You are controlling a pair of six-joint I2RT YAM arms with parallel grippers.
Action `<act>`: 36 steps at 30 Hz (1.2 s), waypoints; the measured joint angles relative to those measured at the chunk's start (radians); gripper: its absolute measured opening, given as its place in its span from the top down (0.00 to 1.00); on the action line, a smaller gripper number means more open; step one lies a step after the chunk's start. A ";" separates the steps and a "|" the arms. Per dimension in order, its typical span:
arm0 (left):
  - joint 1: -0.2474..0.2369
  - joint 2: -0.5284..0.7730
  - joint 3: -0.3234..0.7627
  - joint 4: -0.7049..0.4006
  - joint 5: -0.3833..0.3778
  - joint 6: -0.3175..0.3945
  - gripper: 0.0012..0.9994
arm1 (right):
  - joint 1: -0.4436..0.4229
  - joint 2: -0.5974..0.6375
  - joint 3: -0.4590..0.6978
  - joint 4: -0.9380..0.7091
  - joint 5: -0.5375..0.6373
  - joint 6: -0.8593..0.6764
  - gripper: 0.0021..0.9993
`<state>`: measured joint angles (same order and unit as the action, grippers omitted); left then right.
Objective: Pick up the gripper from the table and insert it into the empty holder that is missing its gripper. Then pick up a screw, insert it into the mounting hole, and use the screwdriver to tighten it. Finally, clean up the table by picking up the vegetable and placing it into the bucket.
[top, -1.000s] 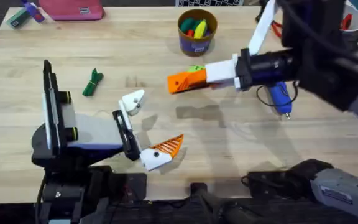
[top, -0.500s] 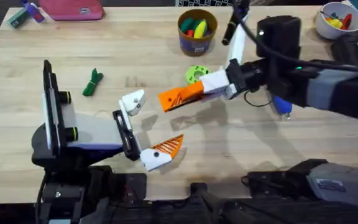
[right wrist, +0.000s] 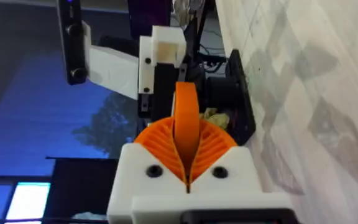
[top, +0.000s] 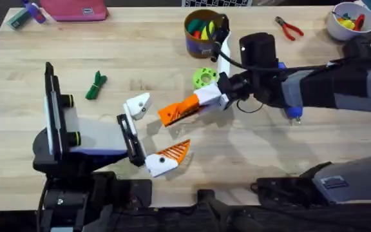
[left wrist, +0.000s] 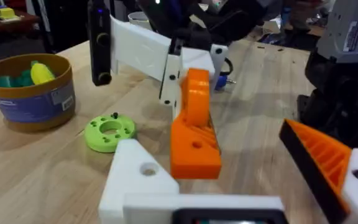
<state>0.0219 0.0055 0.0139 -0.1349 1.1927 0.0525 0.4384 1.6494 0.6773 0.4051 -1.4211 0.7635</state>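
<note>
Orange wedge gripper in right end effector

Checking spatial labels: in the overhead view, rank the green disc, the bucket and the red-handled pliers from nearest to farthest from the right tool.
1. Bright green plastic disc with holes, just beyond the right tool.
2. Yellow-rimmed blue round bucket, at the far edge.
3. Red-handled metal pliers, far right.

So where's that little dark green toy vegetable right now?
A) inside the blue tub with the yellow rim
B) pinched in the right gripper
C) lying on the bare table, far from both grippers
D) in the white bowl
C: the vegetable lies alone on the table, well apart from the tub and white bowl.
</note>
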 joint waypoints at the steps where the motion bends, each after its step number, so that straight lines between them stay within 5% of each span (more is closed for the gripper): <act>1: 0.000 0.000 0.000 0.000 0.000 0.000 0.01 | 0.001 0.001 0.000 0.028 0.005 0.010 0.99; 10: 0.000 0.000 0.000 0.000 0.000 0.000 0.01 | 0.037 0.000 0.000 0.321 0.027 0.213 0.99; 22: 0.000 0.000 0.000 0.000 0.000 0.000 0.01 | 0.055 0.000 -0.004 0.381 0.041 0.342 0.99; 28: 0.000 0.000 0.000 0.000 0.000 0.000 0.01 | 0.055 0.000 -0.097 0.664 0.074 0.512 0.99; 36: 0.000 0.000 0.000 0.000 0.000 0.000 0.01 | 0.059 0.000 -0.105 0.665 0.090 0.569 0.99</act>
<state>0.0219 0.0053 0.0139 -0.1351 1.1931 0.0526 0.4976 1.6497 0.5724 1.0704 -1.3313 1.3325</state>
